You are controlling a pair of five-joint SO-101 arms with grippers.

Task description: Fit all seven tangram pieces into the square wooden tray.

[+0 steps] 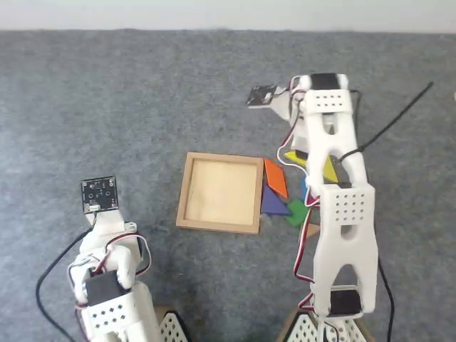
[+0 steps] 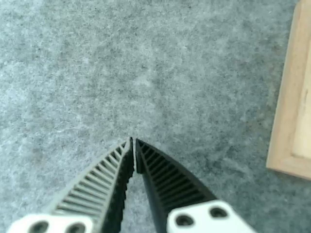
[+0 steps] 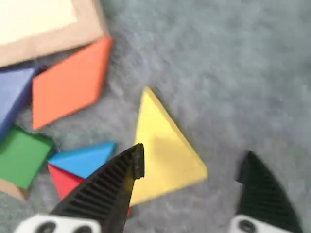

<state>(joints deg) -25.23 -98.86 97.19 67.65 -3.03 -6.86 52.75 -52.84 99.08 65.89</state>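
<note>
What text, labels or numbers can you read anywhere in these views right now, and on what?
None can be read.
The tray and the pieces bear no print.
Any print on the camera boards at the wrists is too small to read.

Robotics lab: grey felt table

Bright, even light from overhead washes the grey desk; a thin, soft shadow hugs the wooden tray along its near edge.
</note>
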